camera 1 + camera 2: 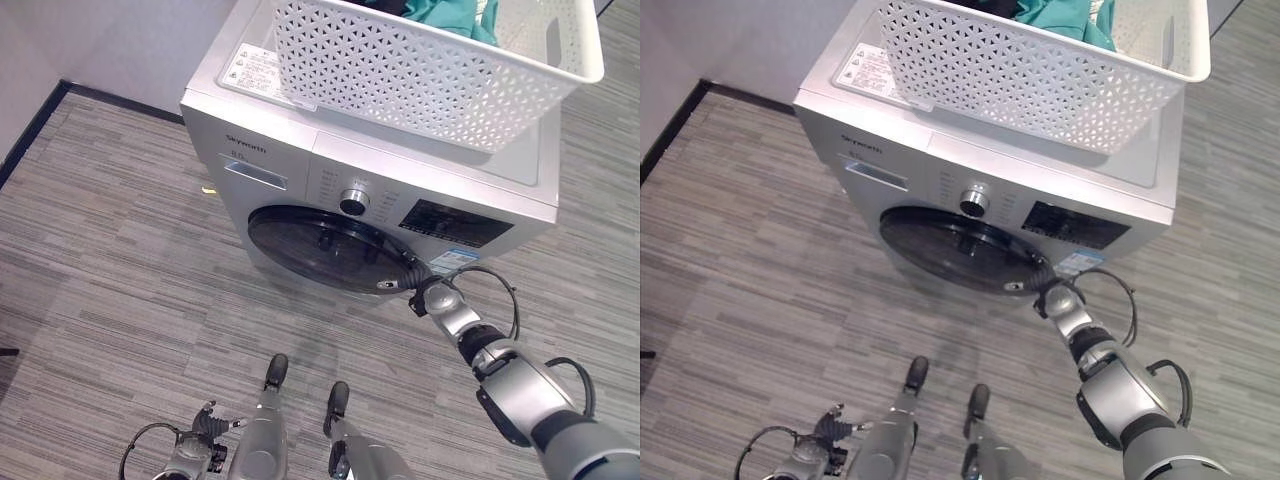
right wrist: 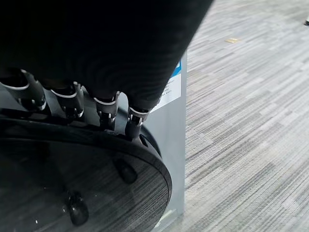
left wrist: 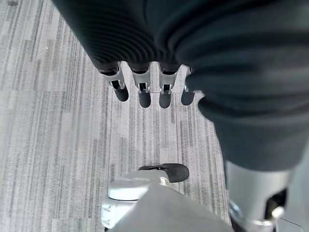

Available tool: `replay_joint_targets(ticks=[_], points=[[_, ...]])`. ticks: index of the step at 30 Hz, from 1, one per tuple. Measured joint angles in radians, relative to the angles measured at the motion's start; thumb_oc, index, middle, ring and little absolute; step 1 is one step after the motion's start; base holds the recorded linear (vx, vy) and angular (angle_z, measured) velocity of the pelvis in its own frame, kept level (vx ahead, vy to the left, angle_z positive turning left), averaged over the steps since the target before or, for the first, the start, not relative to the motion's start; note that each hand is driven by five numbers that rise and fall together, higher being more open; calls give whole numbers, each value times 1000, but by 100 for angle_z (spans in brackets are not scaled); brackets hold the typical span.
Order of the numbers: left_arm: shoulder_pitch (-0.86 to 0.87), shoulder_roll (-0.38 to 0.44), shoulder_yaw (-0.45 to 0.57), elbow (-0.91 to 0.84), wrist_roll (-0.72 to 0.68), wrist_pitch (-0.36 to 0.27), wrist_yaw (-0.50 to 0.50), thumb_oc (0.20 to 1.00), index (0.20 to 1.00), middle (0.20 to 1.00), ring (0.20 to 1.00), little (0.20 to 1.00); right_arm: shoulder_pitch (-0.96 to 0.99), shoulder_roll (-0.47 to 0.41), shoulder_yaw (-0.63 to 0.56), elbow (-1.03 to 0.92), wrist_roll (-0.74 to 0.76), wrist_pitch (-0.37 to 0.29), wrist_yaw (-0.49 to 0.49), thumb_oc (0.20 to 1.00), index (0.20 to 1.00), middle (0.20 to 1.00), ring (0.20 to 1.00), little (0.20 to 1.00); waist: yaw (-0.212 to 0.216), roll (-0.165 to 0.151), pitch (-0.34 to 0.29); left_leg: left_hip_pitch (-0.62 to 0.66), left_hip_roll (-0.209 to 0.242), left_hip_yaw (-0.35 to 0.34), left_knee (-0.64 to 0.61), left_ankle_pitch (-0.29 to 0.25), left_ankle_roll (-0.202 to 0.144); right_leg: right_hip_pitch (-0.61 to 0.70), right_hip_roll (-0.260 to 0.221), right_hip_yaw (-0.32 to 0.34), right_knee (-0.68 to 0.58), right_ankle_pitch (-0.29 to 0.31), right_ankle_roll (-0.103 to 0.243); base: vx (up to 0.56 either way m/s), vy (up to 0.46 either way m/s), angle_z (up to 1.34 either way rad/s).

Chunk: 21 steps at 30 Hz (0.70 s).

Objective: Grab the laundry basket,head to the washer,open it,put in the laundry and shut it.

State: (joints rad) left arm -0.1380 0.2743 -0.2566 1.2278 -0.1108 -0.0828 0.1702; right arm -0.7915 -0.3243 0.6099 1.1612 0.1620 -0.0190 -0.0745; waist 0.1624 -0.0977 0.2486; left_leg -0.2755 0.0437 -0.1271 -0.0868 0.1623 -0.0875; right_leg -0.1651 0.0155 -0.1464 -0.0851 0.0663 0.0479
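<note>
A white lattice laundry basket (image 1: 430, 80) rests on top of the silver washer (image 1: 290, 140), with teal laundry (image 1: 450, 15) inside it. The round dark glass door (image 1: 320, 245) faces me. My right hand (image 1: 425, 295) is at the door's right edge. In the right wrist view its fingers (image 2: 104, 108) curl over the door's rim (image 2: 145, 154), with the tips tucked behind it. My left hand (image 1: 200, 435) hangs low by my side above the floor, its fingers (image 3: 140, 92) relaxed and holding nothing.
A control knob (image 1: 353, 202) and a detergent drawer (image 1: 255, 175) sit above the door. A wall with a dark baseboard (image 1: 35, 125) runs at the left. Grey striped carpet (image 1: 120, 300) spreads in front of the washer.
</note>
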Motion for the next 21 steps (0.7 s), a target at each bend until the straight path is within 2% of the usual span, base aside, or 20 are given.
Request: replay_joint_targets(ticks=[4,10,15,21], points=[[0,1,1,2,0,0,0,1000,1000,1000,1000,1000,33,1,68,-30,1,10,12,1000,1000,1000,1000,1000,-4,-1,0,28,2,0,0,-1,-1,29,4,0,-1,-2,0,0,0,0],[-2,7,9,-1,2,1,-5,1000,1000,1000,1000,1000,74,4,142,-135,5,23,85,1000,1000,1000,1000,1000,-9,-1,-2,31,18,0,0,2,-14,30,21,2,0,5,-18,-19,-55,-3],[5,2,8,-4,3,13,-14,1000,1000,1000,1000,1000,92,64,170,-209,12,17,139,1000,1000,1000,1000,1000,-3,26,-17,62,24,-1,0,4,-17,62,24,0,0,4,-26,-12,-56,2],[23,-4,9,-24,4,23,-21,1000,1000,1000,1000,1000,158,142,234,-283,11,12,173,1000,1000,1000,1000,1000,17,72,-66,78,24,-9,0,0,-20,81,25,-5,1,3,-28,4,-64,4]])
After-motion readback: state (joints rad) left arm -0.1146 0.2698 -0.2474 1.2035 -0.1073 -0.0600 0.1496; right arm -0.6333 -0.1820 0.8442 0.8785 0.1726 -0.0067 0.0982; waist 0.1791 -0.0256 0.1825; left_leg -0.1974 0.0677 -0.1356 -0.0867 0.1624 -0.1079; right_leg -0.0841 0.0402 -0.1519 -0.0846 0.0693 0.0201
